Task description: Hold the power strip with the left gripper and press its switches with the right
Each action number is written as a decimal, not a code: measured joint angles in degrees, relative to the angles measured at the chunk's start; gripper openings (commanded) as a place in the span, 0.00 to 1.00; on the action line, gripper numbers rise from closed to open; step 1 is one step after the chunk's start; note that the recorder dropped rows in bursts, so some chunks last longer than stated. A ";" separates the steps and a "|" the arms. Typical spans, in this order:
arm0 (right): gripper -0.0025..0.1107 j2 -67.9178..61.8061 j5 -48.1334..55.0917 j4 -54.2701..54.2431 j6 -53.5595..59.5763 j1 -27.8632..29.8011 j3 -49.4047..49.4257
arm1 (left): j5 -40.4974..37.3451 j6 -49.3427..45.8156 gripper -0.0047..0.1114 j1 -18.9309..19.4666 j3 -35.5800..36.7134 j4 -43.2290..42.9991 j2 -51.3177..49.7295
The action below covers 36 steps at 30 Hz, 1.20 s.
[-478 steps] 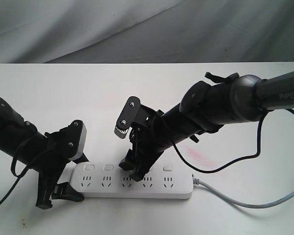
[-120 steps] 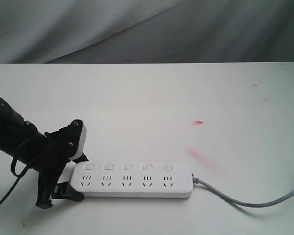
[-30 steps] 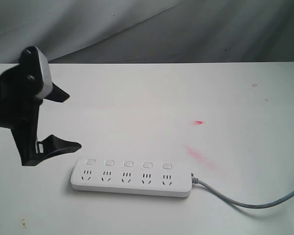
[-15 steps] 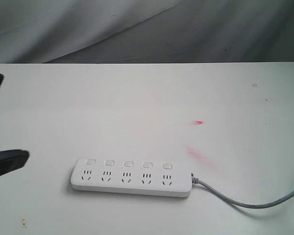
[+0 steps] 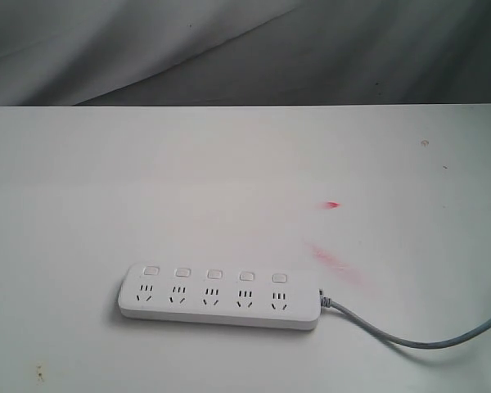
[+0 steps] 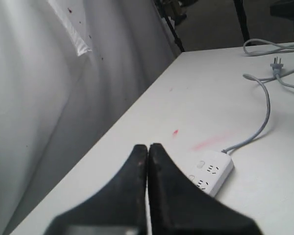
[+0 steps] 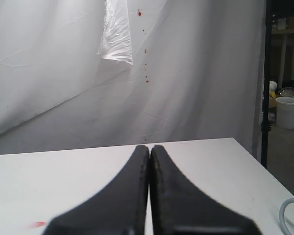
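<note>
Gone from the exterior view since half a second ago: left gripper [image 6: 148, 147], whose black fingers were then showing at the left edge. It is now appearing only in its own wrist view, with the jaws pressing together tip to tip and gripping nothing.

Item, power strip [image 5: 219, 296]: keeping the same spot as before, it is lying flat on the white table [image 5: 229, 164], toward the near edge and left of middle, its length running across the view. Neither gripper is touching it. It is showing as a long white bar with rounded ends and five socket sets in a row.

Item, switches [image 5: 214, 274]: five small square white buttons are sitting along the far edge, one above each socket set.

Item, grey cord [image 5: 409, 337]: it is leaving the strip's right end and curving off toward the right edge.

Item, right gripper [image 7: 149, 147]: it is showing in its wrist view only, with the black fingers closing against each other and holding nothing, above the table and facing a white backdrop [image 7: 63, 73].

Item, red smears [image 5: 335, 260]: these are lying on the table just beyond the strip's right end
</note>
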<state>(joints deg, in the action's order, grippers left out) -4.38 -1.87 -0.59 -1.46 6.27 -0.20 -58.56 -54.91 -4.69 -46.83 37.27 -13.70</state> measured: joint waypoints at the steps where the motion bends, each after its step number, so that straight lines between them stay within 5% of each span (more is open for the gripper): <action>1: 0.02 0.00 0.00 0.00 0.00 0.00 0.00 | -0.02 0.00 0.04 0.00 0.00 0.00 0.75; 12: 0.02 0.00 0.00 0.00 0.00 0.00 0.00 | 0.56 2.01 0.04 0.00 0.00 -0.22 2.88; 20: 0.02 0.00 0.00 0.00 0.00 0.00 0.00 | 10.81 3.33 0.04 0.00 0.00 -9.03 2.88; 28: 0.02 0.00 0.11 0.00 0.00 0.00 0.00 | 22.23 15.72 0.04 0.00 2.38 -15.29 2.88; 36: 0.02 0.00 0.11 0.00 0.00 0.00 0.00 | 30.99 37.86 0.04 0.00 14.23 -24.63 2.91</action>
<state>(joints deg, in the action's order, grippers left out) -4.38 -1.76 -0.59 -1.46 6.27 -0.20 -27.57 -17.05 -4.69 -32.60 12.64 -10.80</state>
